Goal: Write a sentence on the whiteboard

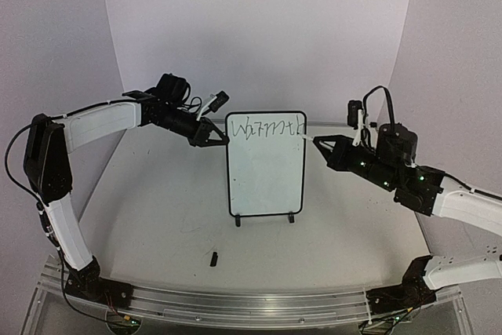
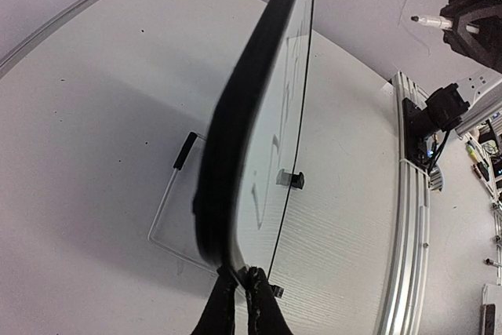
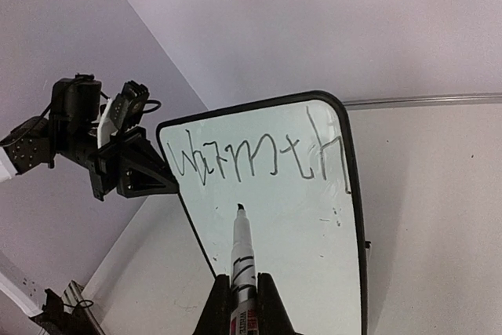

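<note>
- Two jaws of the left gripper [image 2: 240, 284] are closed tight on the thin black frame of the whiteboard [image 2: 235, 131]. They pinch its left edge just below the top corner.
- The right gripper [image 3: 241, 288] is clamped around the barrel of a marker [image 3: 240, 241]. The cap is off and the dark tip points at the board's face.
- From the right wrist, the tip appears just under the written line. From the left wrist, there is open space between the tip and the glossy surface, so it is not touching.
- From above, the right gripper sits beside the board's upper right corner, level with the left gripper on the opposite edge.
- The whiteboard stands upright on two little black feet [image 1: 238, 222] near the middle of the table [image 1: 149, 209]. Its writing face is turned toward the arm bases.
- Of the sentence [image 1: 269, 128], one word, "Warmth", runs in a single line across the top of the board. The strokes are thin and dark, and the last letter reaches almost to the right frame.
- A small black piece [image 1: 212, 257] lies on the table in front of the board, well apart from its feet. It is too small to identify.
- An aluminium rail [image 1: 235, 301] along the near edge carries both arm bases.
</note>
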Controlling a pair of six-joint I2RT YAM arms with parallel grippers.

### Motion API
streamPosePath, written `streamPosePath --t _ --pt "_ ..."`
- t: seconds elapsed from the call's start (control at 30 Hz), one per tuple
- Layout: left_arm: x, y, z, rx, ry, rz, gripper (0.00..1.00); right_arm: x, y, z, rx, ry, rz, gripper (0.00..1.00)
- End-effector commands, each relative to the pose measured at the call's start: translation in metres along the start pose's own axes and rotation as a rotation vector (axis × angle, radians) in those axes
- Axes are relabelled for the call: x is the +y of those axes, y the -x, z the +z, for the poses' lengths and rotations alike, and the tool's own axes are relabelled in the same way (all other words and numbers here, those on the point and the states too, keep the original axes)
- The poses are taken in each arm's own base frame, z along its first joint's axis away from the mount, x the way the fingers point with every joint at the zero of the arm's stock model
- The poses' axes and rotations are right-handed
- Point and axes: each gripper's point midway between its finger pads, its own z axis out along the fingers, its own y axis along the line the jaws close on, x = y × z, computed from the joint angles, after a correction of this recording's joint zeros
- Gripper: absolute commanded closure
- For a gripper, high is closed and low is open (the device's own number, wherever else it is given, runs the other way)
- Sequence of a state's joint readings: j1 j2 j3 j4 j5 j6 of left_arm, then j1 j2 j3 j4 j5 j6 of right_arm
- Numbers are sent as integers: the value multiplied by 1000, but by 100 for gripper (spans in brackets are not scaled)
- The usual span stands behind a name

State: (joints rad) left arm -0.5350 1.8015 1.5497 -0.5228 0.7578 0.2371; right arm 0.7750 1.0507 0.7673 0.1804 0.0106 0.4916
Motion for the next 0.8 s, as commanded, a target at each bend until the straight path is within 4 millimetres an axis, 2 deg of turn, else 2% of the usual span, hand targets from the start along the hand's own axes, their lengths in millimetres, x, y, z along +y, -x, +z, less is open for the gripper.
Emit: streamPosePath --t 0.0,0.2,0.37,0.43,0.53,0.63,0.77 --pt "-2 -13 -1 47 27 27 100 25 -18 6 95 130 -61 100" --pt "-2 -14 -1 50 34 28 100 62 -49 32 139 190 -102 100" --pt "-1 -14 -3 51 42 33 100 79 -72 63 157 192 -114 100" --pt "-1 -15 -3 53 43 33 100 83 -81 78 171 188 -119 100" --pt "-1 -16 -2 54 41 31 100 84 -82 93 158 162 -108 100" --pt "-1 -16 -2 54 41 30 100 73 -84 106 137 94 -96 100" --pt "0 -16 -1 55 41 30 100 70 -85 120 126 58 -89 100"
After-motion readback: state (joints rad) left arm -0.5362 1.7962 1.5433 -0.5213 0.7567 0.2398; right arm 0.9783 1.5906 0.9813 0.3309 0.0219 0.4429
